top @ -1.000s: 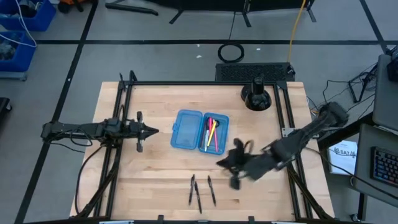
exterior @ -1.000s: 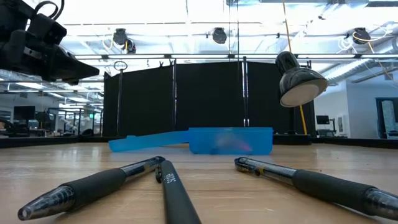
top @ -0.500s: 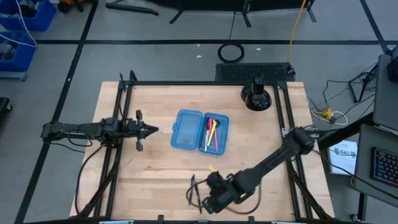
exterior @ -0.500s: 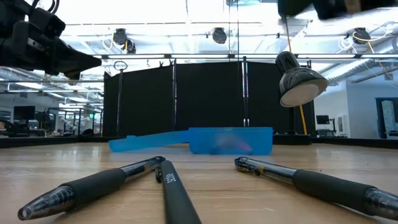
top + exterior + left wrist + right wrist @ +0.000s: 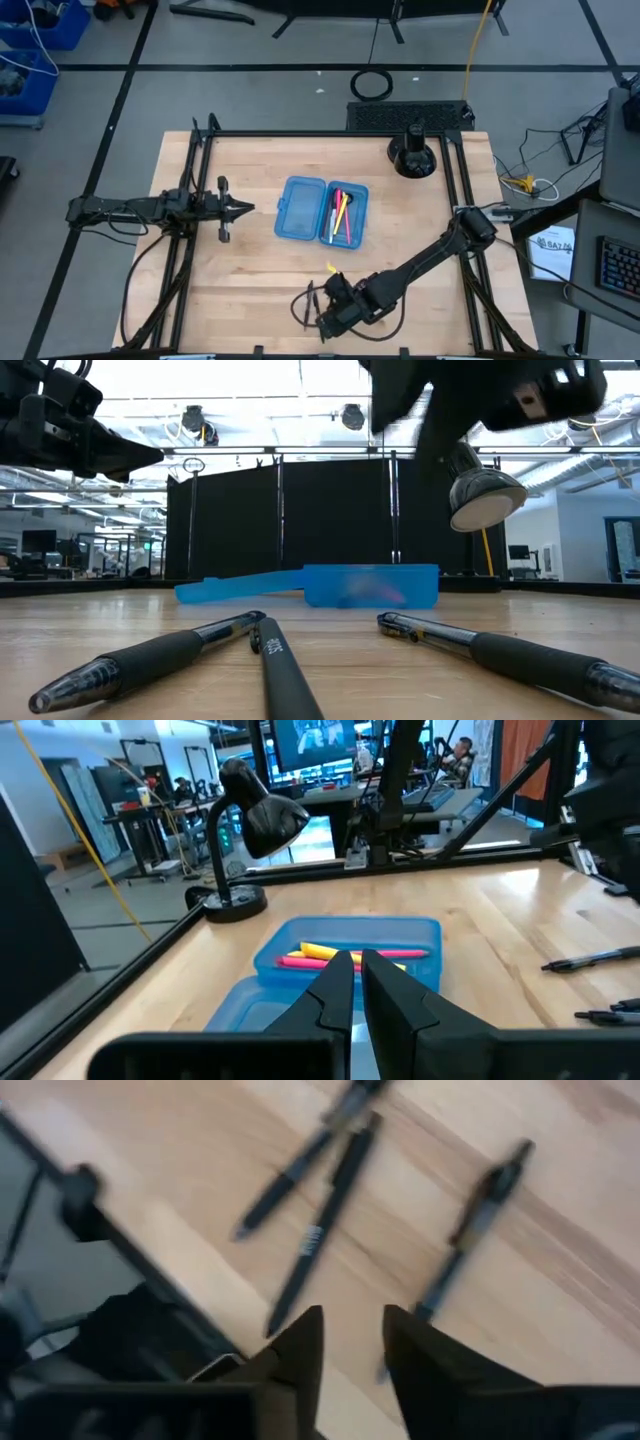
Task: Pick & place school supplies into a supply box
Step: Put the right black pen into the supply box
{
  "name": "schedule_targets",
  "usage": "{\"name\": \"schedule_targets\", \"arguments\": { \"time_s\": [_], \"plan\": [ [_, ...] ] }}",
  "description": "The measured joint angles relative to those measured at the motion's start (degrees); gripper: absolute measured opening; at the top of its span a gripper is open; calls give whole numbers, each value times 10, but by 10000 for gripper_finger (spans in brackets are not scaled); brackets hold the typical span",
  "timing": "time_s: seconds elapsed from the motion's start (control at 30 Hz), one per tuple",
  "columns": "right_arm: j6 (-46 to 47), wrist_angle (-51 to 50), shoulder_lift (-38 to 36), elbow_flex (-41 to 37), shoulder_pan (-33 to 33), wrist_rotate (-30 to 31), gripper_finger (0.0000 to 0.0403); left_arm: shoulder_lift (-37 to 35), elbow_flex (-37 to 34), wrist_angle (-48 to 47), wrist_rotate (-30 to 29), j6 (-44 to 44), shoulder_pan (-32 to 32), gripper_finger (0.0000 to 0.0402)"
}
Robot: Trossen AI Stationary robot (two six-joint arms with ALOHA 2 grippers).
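The open blue supply box lies at the table's middle; its right half holds pink, yellow and dark pens. Three black pens lie on the wood by the near edge: one, a second and a third apart from them. They also fill the foreground of the low view. My right gripper hovers above these pens, pointing steeply down, open by a narrow gap, nothing between its fingers. My left gripper waits shut and level, left of the box.
A black desk lamp stands at the far right corner. A black metal frame runs along the table's sides. The table's near edge is close to the pens. Bare wood lies between the box and the pens.
My right gripper has swung from just in front of the box's near right corner toward the table's near edge and leftward, sinking and rolling as it went. It now hangs over the black pens. The pens and the box have stayed put.
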Motion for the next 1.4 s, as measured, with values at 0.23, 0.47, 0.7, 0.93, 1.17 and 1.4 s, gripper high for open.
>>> {"name": "schedule_targets", "arguments": {
  "time_s": [0.23,0.47,0.7,0.93,1.17,1.4],
  "plan": [
    [39,-64,7,-1,-13,-25,140,0,0,-2,0,-8,0,31],
    [54,-61,35,-1,-19,-31,140,0,0,-16,1,-8,0,31],
    [71,-62,81,0,-13,-59,140,0,1,-28,1,-18,0,31],
    [52,-94,116,-6,-14,-64,139,0,1,-13,2,-60,0,31],
    [50,-119,115,-49,-12,-118,139,0,1,-15,2,-67,0,31],
    [46,-132,113,-64,-3,-169,120,0,1,-15,2,-66,0,31]
  ]
}}
